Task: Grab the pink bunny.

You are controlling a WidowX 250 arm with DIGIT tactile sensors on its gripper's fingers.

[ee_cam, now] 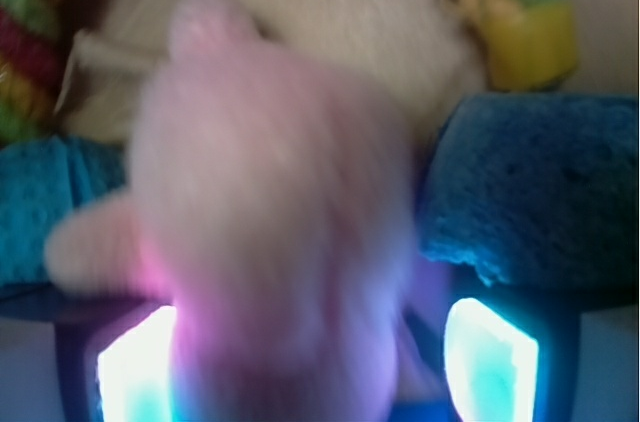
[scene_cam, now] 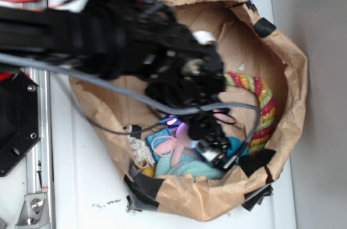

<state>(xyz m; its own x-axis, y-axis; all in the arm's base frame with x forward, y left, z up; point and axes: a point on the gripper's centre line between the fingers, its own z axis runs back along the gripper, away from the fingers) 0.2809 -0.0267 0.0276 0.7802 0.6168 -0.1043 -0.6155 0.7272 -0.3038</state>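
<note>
My claw [ee_cam: 315,362] sits spread around the bunny [ee_cam: 280,232]. I should squeeze its middle gently, then lift straight up.

From my wrist view the pink bunny [ee_cam: 275,232] is a blur, its lower part cut off by the frame's bottom edge. In the exterior view the arm [scene_cam: 108,33] hides most of the bunny, so I can't tell how the jaws sit.
</note>
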